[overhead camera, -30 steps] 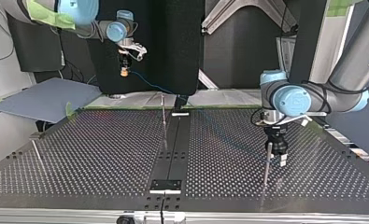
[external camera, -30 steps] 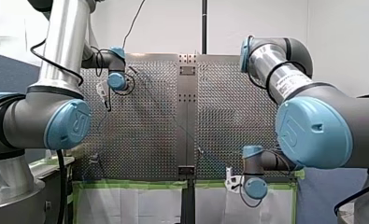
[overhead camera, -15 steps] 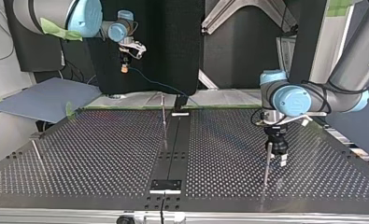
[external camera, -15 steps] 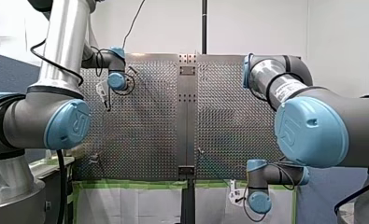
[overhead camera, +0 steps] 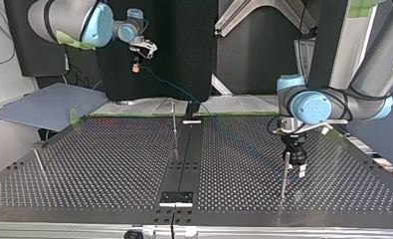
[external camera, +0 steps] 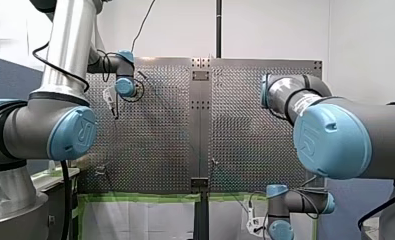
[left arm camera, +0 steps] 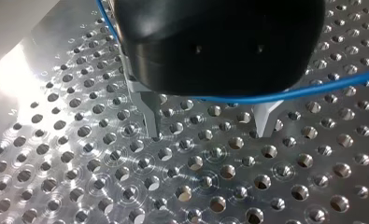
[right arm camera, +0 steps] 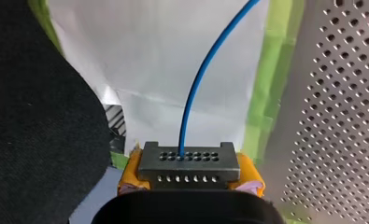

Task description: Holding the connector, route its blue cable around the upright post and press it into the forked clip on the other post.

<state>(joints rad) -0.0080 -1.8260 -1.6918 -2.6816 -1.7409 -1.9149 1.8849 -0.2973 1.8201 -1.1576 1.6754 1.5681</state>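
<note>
Perforated table (overhead camera: 109,164); thin post (overhead camera: 174,127) at middle, unwrapped. My left gripper (left arm camera: 210,123) gaping, empty, over table. My right gripper (overhead camera: 134,64), past top view's far edge, pinches connector (right arm camera: 189,165); blue cable (right arm camera: 198,79) trails tableward. Routing, clipping seemingly left.

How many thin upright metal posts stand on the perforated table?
3 thin upright metal posts, by the top view: one at the left, one at centre, one beside my left pincer. Others may be hidden.

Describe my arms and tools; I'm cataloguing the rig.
My left arm and my right arm: silver tubes, grey joints, blue caps, black cables. The right bears a white label. My left tool: black, metal fingers; my right tool: yellow pads.
</note>
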